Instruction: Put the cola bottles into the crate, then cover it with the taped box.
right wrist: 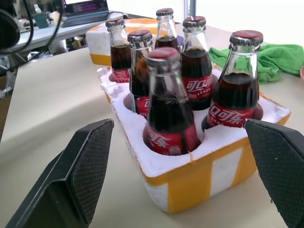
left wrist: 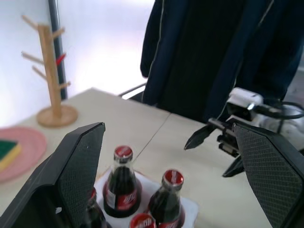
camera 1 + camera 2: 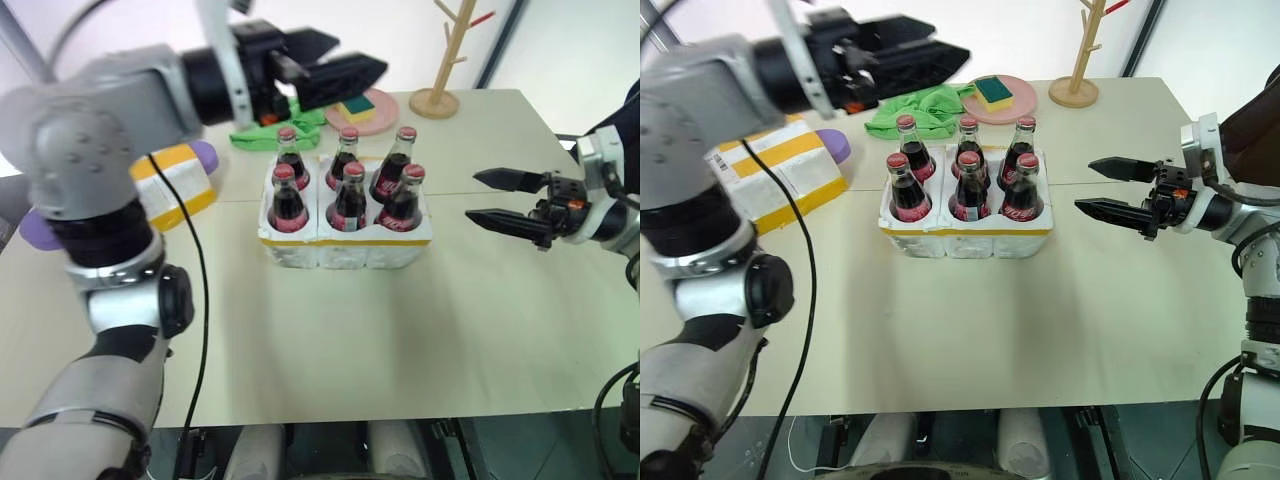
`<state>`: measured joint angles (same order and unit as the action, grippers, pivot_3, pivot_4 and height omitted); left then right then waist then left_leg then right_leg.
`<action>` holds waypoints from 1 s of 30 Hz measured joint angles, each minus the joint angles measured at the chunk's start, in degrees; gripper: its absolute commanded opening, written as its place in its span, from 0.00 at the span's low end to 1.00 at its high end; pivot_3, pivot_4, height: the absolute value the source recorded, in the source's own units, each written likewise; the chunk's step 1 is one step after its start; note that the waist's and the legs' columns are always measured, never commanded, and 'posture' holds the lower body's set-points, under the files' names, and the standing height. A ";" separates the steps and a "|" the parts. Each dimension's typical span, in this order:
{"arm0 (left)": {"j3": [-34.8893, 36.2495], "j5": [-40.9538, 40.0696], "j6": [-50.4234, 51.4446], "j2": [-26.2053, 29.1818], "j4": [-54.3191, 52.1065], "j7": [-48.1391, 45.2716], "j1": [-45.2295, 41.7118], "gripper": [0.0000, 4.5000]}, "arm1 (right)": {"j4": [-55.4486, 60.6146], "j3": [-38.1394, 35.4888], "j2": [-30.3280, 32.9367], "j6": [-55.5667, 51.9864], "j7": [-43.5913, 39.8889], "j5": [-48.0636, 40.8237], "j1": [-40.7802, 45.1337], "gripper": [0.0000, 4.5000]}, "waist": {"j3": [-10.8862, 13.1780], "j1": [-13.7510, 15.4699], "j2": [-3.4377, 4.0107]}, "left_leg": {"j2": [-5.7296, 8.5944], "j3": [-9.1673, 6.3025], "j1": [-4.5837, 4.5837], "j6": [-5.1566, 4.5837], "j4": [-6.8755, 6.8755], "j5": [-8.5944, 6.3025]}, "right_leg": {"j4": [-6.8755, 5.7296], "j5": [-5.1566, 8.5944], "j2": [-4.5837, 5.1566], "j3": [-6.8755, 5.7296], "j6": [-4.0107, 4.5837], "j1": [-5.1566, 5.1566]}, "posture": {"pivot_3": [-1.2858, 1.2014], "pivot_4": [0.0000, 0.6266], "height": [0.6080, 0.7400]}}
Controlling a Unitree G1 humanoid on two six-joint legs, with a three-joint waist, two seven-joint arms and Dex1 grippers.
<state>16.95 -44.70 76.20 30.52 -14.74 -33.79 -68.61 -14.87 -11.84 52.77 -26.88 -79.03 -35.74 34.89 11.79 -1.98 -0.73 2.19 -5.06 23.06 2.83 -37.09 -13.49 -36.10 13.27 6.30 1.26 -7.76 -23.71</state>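
Observation:
Several cola bottles (image 3: pixel 349 195), dark with red caps and red labels, stand upright in the wells of the crate (image 3: pixel 345 248), a low white foam tray with a yellow band, at the table's middle. My left gripper (image 3: pixel 360 56) hangs open and empty above and behind the crate, over the far part of the table. My right gripper (image 3: pixel 472 196) is open and empty, level with the bottles, a short gap to the right of the crate (image 1: pixel 190 183). The taped box (image 3: pixel 780 170), white foam with yellow stripes, lies to the left of the crate, partly hidden by my left arm.
A green cloth (image 3: pixel 915 110) and a pink plate (image 3: pixel 1015 105) carrying a sponge lie behind the crate. A wooden peg stand (image 3: pixel 445 60) rises at the back right. A purple object (image 3: pixel 835 143) sits by the taped box. A dark coat (image 2: pixel 213 57) hangs beyond the table.

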 measured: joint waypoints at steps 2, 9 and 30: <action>1.98 0.20 -1.62 7.42 -1.65 -1.72 5.02 1.00 | -1.38 0.58 0.09 0.76 -1.40 0.82 0.96 1.00 | -0.01 -0.65 0.02 | -0.02 0.01 -0.08 0.00 0.04 0.00 | -0.04 0.00 -0.03 0.02 0.01 0.03 | 0.52 0.24 1.00; 19.89 2.46 -9.42 28.30 -4.46 -11.74 32.63 1.00 | -5.16 1.70 1.03 0.82 -8.56 0.82 5.59 1.00 | 0.07 -1.19 -0.08 | -0.05 0.12 -0.05 -0.03 0.01 -0.02 | 0.05 0.00 -0.03 0.14 0.04 0.03 | 0.52 0.24 1.00; 64.40 2.19 -6.61 -4.56 -3.93 19.29 48.54 1.00 | -4.60 5.52 -4.14 0.89 -13.06 1.86 9.97 1.00 | -0.06 -0.01 -0.35 | -0.05 0.18 -0.57 0.01 -0.06 -0.04 | 0.02 -0.04 0.10 0.08 0.06 0.52 | 0.52 0.24 1.00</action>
<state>81.36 -42.51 69.59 25.96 -18.67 -14.50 -20.07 -19.47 -6.33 48.64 -25.98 -92.09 -33.88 44.86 11.73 -1.99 -1.08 2.14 -4.87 22.50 2.85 -37.15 -13.53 -36.08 13.24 6.40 1.34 -7.71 -23.19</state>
